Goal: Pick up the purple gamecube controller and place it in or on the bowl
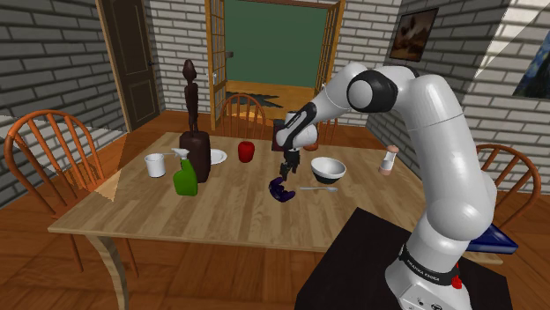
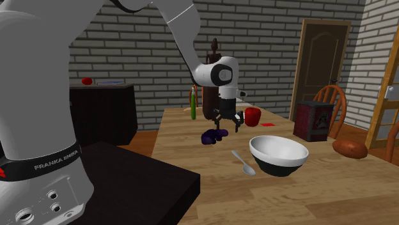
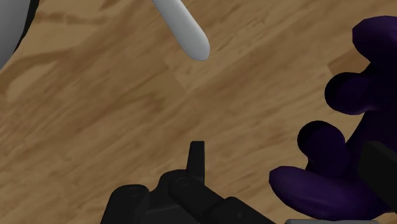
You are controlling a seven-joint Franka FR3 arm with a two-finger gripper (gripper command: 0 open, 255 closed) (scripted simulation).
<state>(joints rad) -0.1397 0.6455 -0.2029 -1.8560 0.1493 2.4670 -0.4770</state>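
Well, in the shoulder view your gripper (image 1: pixel 291 166) hangs over mid-table with its jaws apart, and the purple controller (image 1: pixel 281 189) lies on the wood just below it. Bare table (image 1: pixel 176 220) runs from there to the long edge by the stand. A spoon (image 1: pixel 317 188) lies between the controller and the bowl (image 1: pixel 328 167). A green spray bottle (image 1: pixel 185 173) and a dark statue (image 1: pixel 194 132) stand further along. In the second exterior view, a red apple (image 2: pixel 253 116) stands just behind the gripper, with brick walls beyond. In the wrist view, the controller lies beside one finger (image 3: pixel 197 162)'s partner; you cannot tell whether they touch.
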